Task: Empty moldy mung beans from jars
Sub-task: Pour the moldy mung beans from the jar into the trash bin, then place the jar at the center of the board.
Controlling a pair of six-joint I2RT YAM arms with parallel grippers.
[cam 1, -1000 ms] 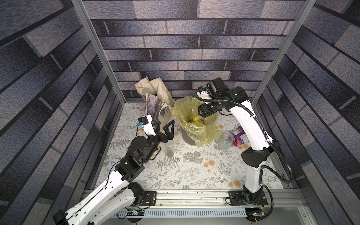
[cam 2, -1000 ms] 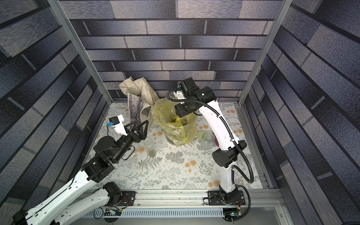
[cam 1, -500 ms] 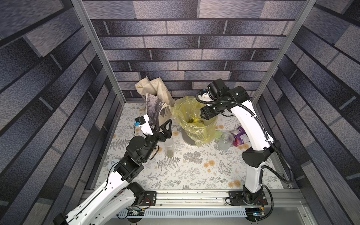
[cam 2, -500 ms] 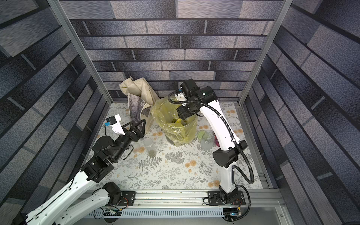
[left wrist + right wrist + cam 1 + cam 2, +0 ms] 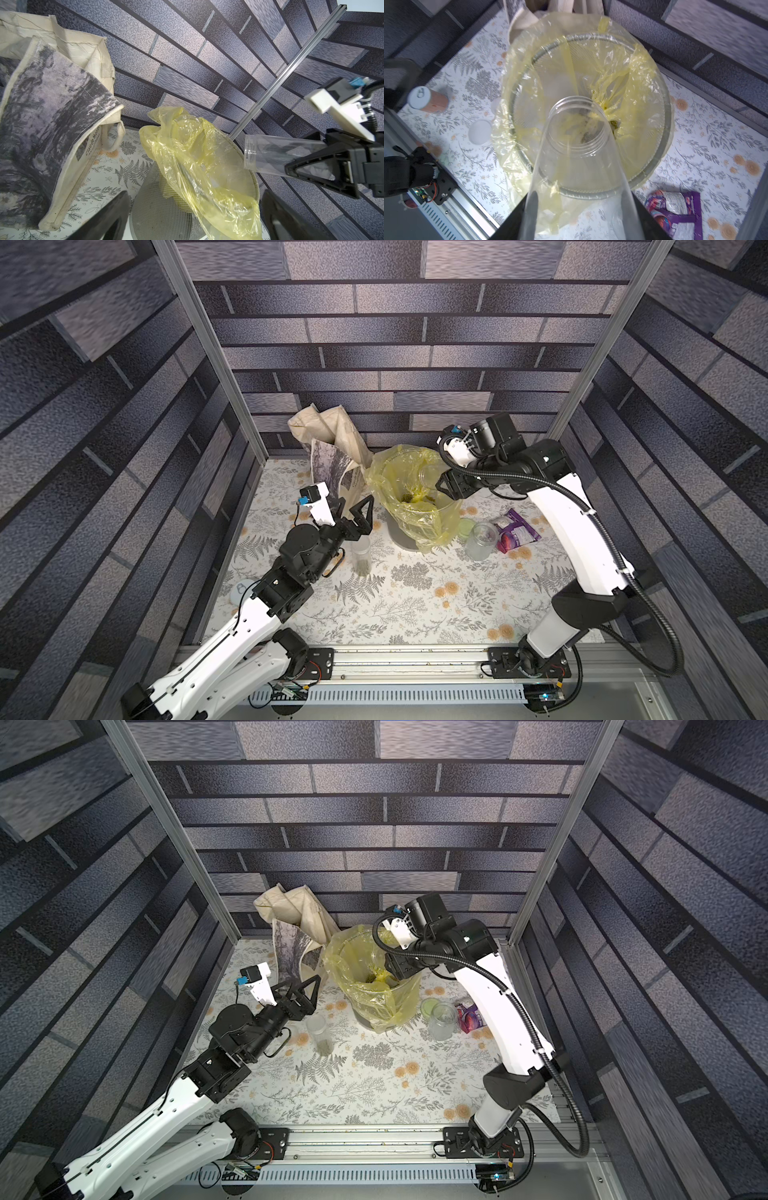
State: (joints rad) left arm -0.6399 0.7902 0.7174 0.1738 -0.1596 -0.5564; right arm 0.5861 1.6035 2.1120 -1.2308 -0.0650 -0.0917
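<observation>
My right gripper (image 5: 581, 224) is shut on a slim clear jar (image 5: 577, 149), tipped mouth-down over the grey bucket (image 5: 662, 133) lined with a yellow bag. That jar (image 5: 428, 477) looks empty. Mung beans (image 5: 613, 124) lie in the bag's bottom (image 5: 409, 497). A second slim jar (image 5: 360, 556) stands upright on the table with olive beans in its lower part. My left gripper (image 5: 355, 510) hangs open just above and behind it, nothing between its fingers (image 5: 112, 216). The wider jar (image 5: 481, 540) stands right of the bucket, its pale green lid (image 5: 466, 526) beside it.
A cream cloth tote (image 5: 332, 456) leans at the back, left of the bucket. A purple packet (image 5: 517, 531) lies near the wide jar. A whitish lid (image 5: 480, 132) rests on the floral table, and a white-topped can (image 5: 427, 99) stands at the left edge.
The right gripper, still holding the tipped jar, has drifted slightly to the right over the bucket. The left gripper stays open and has only swayed a little above the standing jar.
</observation>
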